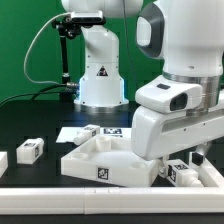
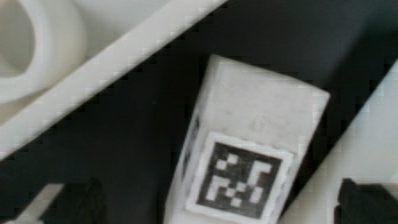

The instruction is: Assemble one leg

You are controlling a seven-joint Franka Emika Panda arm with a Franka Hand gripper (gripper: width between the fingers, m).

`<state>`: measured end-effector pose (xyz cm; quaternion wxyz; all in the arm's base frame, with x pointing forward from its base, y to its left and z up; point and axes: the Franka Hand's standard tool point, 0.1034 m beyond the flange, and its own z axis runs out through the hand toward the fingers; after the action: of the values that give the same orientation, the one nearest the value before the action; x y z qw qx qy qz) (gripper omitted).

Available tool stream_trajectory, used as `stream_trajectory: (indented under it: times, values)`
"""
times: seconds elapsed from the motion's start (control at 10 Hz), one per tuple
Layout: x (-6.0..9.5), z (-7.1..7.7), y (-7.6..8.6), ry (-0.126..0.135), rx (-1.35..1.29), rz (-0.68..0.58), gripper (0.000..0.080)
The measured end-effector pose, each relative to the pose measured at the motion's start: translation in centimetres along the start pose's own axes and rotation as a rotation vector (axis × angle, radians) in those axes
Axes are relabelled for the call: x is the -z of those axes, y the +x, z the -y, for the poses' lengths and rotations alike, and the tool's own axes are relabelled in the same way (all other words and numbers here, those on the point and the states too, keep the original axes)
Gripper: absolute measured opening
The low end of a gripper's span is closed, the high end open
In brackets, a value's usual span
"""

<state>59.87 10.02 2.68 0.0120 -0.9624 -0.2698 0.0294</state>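
Large white square plastic tray with raised rim [image 1: 80, 160] sits just beside the tool, apparently parked clear of the pick. The two-finger gripper [image 2: 217, 203] hangs low, jaws wide, dark fingertips [image 2: 64, 205] on either side of the target, and we see no contact. The small white oblong plastic leg with its square black-and-white tag [image 2: 240, 120] lies flat between them. We read that as lined up for a grasp across its narrow width.
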Motion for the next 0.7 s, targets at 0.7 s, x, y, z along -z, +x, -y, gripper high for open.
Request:
stream_trajectory:
  times: [0.7]
  values:
    - [-0.23,-0.74,-0.26,-0.006,0.004,-0.013,0.0650]
